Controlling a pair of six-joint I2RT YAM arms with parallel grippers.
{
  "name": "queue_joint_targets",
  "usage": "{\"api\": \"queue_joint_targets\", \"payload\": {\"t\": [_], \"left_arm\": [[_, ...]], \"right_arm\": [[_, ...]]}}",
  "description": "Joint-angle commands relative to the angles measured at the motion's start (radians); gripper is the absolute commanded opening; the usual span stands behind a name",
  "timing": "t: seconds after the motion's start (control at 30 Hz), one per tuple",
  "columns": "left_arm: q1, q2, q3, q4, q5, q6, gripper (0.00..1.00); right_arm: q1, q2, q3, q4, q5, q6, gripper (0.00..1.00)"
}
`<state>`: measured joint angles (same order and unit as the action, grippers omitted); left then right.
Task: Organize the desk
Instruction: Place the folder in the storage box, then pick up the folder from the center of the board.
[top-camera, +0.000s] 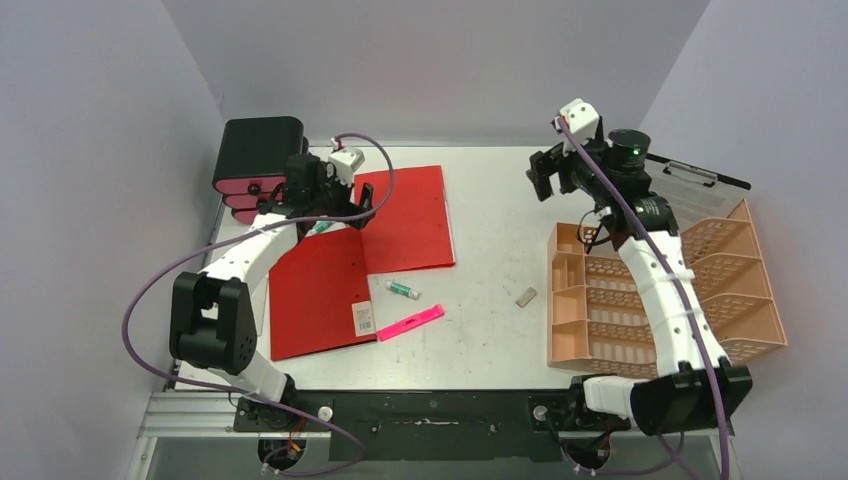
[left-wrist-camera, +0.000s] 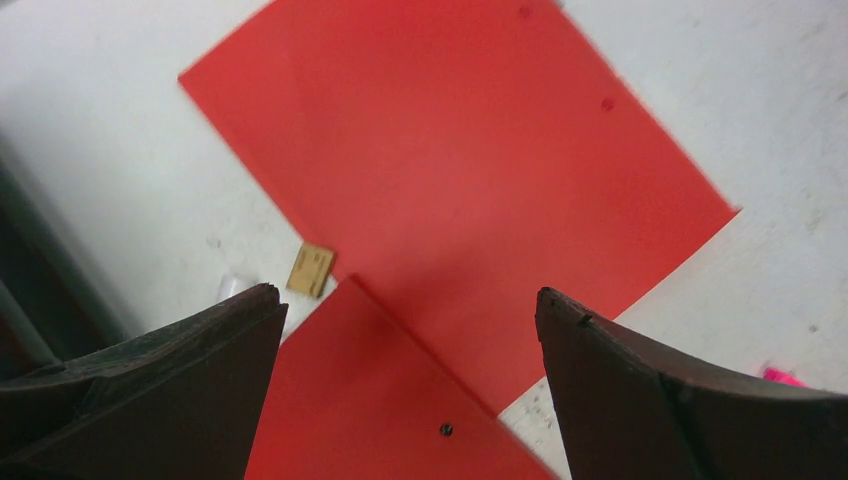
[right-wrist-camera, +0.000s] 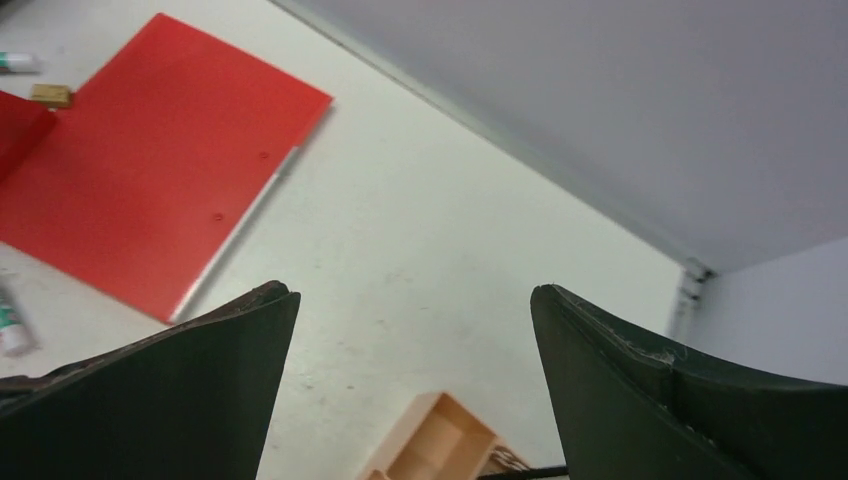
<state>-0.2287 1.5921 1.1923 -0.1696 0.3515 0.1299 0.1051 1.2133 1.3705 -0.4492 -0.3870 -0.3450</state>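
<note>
The white desk (top-camera: 490, 200) holds two red folders, one at the back (top-camera: 405, 215) and one nearer the front left (top-camera: 315, 295), their corners overlapping. My left gripper (top-camera: 368, 205) hovers open and empty over that overlap; in the left wrist view (left-wrist-camera: 408, 300) both folders lie between its fingers (left-wrist-camera: 200, 380). A small wooden block (left-wrist-camera: 311, 269) lies beside the folders. My right gripper (top-camera: 540, 178) is open and empty, raised over the back middle of the desk (right-wrist-camera: 400, 230), left of the orange rack (top-camera: 660, 295).
A glue stick (top-camera: 403, 290), a pink highlighter (top-camera: 411, 322) and a small grey block (top-camera: 526, 296) lie mid-desk. A black box with pink drawers (top-camera: 255, 165) stands back left. A clipboard (top-camera: 700, 185) lies behind the rack. Walls close in on three sides.
</note>
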Motion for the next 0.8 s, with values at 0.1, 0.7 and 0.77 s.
{"api": "queue_joint_targets", "payload": {"t": [0.1,0.7,0.77], "left_arm": [[0.042,-0.106,-0.099,-0.069,-0.138,0.119,0.96],[-0.127,0.014,-0.125,0.039,-0.39,0.23,0.96],[-0.166,0.055,-0.096,0.043,-0.428,0.25,0.96]], "right_arm": [[0.027,0.193,-0.049,0.218,-0.225,0.301,0.92],[0.099,0.629,-0.055,0.357,-0.298,0.64,0.97],[0.1,0.655,-0.054,0.368,-0.313,0.669,0.97]]}}
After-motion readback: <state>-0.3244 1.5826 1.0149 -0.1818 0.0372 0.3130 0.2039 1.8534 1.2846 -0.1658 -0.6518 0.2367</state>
